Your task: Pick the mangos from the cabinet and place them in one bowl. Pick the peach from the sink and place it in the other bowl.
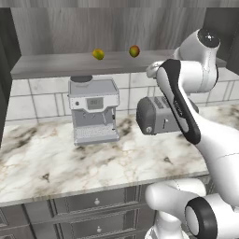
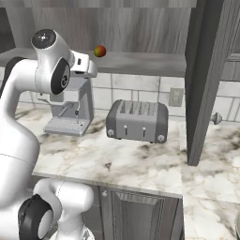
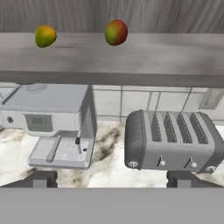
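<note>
Two mangos [image 3: 45,36] [image 3: 116,32] sit on the cabinet shelf [image 3: 131,57], above and ahead of the tool [image 3: 112,178], which is wide open and empty. Risk: a high approach nudges a round mango, rolling it off.

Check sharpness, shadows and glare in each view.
Left base view: soft, flat light, faint shadow under the coffee machine. Right base view: toaster slightly blurred, no glare. Hand view: both mangos fuzzy-edged, shelf evenly lit.
</note>
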